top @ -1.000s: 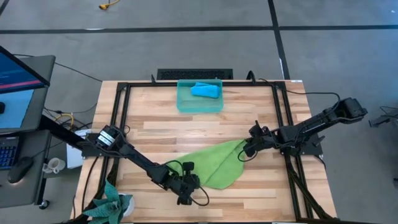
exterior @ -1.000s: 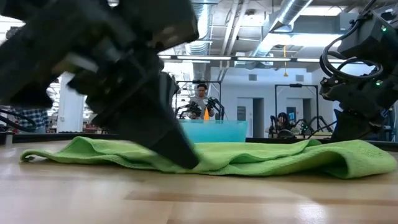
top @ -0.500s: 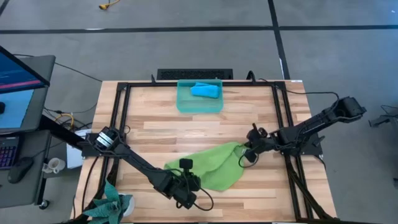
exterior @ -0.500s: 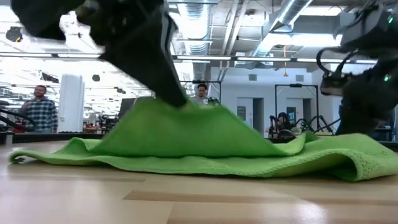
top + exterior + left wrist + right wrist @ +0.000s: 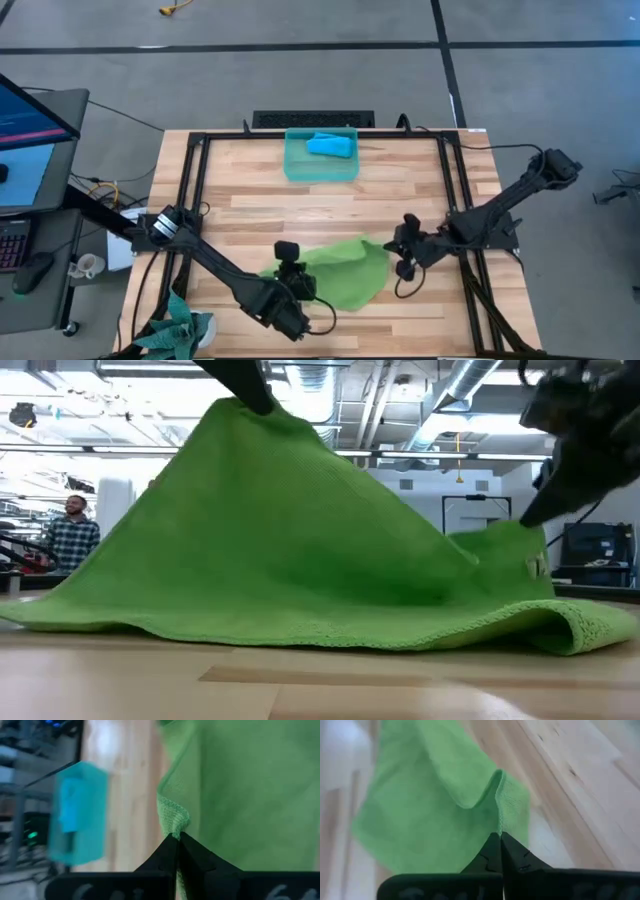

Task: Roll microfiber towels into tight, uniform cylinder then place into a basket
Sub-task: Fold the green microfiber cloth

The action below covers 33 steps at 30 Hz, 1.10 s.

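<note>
Basket (image 5: 321, 166) at the table's far edge holds the blue towel (image 5: 330, 146). Green towel (image 5: 335, 272) lies well on the near side of the basket. Left gripper (image 5: 177, 837) pinches one hem, right gripper (image 5: 500, 836) another, jaws pressed together on cloth. Only the low view shows the towel (image 5: 280, 550) lifted tent-like, and a person (image 5: 70, 532) behind.

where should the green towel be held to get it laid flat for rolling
By its corners, from above. The lime green towel is limp, so only pinched edges control it. The left pincer is shut on a hemmed corner and lifts it into a tent; the right pincer pinches the opposite edge. Pulling the two apart would probably flatten it on the table.
</note>
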Available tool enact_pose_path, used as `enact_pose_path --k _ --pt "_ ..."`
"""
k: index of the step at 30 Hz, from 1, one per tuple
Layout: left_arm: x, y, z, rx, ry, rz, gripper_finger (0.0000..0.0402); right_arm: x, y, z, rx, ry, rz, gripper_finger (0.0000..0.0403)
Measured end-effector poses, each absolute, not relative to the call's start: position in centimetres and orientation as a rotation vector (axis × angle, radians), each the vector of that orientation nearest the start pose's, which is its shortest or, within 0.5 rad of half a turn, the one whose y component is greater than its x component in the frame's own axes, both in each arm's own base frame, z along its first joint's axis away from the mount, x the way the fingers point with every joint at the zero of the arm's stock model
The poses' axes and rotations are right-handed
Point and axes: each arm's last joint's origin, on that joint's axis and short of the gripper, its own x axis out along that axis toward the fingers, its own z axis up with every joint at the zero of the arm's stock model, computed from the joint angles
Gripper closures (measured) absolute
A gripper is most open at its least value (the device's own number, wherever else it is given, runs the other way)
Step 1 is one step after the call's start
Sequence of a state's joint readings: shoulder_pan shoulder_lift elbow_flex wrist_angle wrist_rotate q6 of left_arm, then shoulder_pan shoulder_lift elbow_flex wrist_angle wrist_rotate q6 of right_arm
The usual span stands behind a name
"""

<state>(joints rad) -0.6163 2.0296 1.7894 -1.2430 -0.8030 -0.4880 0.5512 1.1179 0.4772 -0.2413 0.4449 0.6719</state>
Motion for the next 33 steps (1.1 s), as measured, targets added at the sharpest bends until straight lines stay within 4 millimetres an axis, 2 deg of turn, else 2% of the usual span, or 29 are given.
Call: enact_pose_path --k 9,18,30,33 --pt "32.1 -19.8 28.5 0.576 1.031 0.589 0.0401 18.2 10.4 20.5 0.151 0.722 -0.138 0.0399" --pt "32.3 -20.3 30.8 0.541 0.966 0.563 0.0401 18.8 11.1 25.3 0.08 0.711 -0.107 0.04" --pt "32.4 -20.4 36.1 0.42 0.836 0.523 0.0401 17.2 13.8 30.6 0.06 0.675 0.036 0.0401" --pt "31.8 -20.2 37.2 0.424 0.807 0.52 0.0401 16.5 14.3 31.6 0.038 0.655 0.04 0.0401"
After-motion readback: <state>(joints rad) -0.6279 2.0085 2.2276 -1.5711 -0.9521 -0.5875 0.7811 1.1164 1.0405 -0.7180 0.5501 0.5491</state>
